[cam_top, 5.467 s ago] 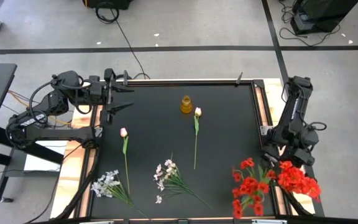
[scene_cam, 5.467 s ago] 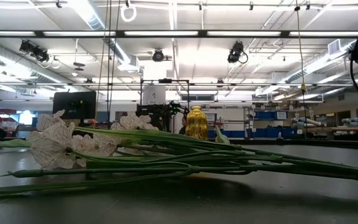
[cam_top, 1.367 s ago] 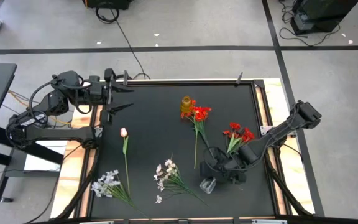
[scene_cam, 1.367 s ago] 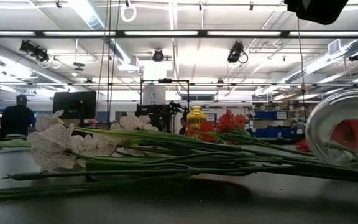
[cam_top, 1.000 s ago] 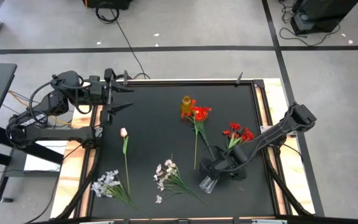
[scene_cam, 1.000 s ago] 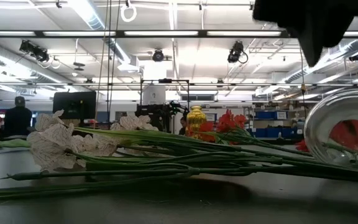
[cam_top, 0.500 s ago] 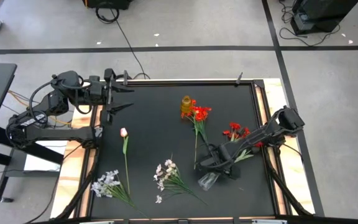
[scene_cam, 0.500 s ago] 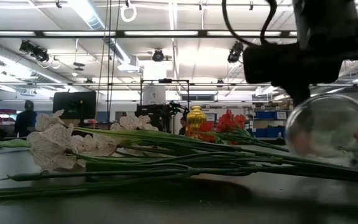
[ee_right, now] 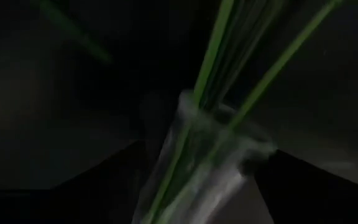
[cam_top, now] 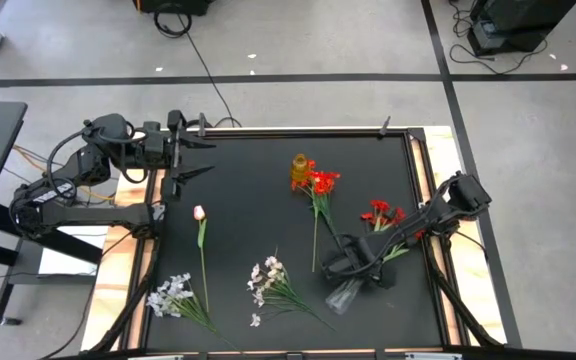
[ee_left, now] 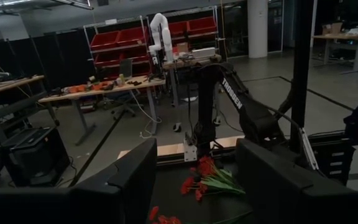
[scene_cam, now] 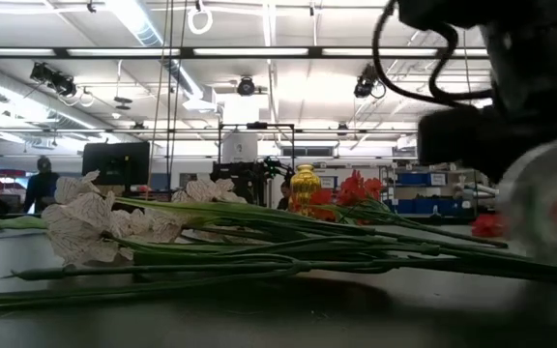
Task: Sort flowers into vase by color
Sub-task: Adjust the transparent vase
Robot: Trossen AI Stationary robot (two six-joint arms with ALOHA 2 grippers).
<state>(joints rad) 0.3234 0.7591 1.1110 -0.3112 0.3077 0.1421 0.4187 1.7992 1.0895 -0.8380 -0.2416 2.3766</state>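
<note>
Item: clear glass vase (cam_top: 344, 295), lying tilted on the black table (cam_top: 248, 180), green stems (ee_right: 216, 59) entering its mouth. Right gripper (cam_top: 353, 268) is reaching over it; its fingers are part open. Red flowers (cam_top: 380, 214) are lying beside the right arm, a red bunch (cam_top: 318, 182) against the amber vase (cam_top: 299, 167). Pink tulip (cam_top: 199, 213) and white sprays (cam_top: 269, 277) are pointing away from the table's near edge. Left gripper (cam_top: 193, 158) is waiting, fingers apart, empty. Workshop behind.

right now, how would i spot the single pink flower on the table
Look at the black table from above and go to its left half, near the parked left gripper. The pink tulip lies alone there, its stem running toward the white flowers. It is the only single pink bud among white sprays and red bunches.
</note>
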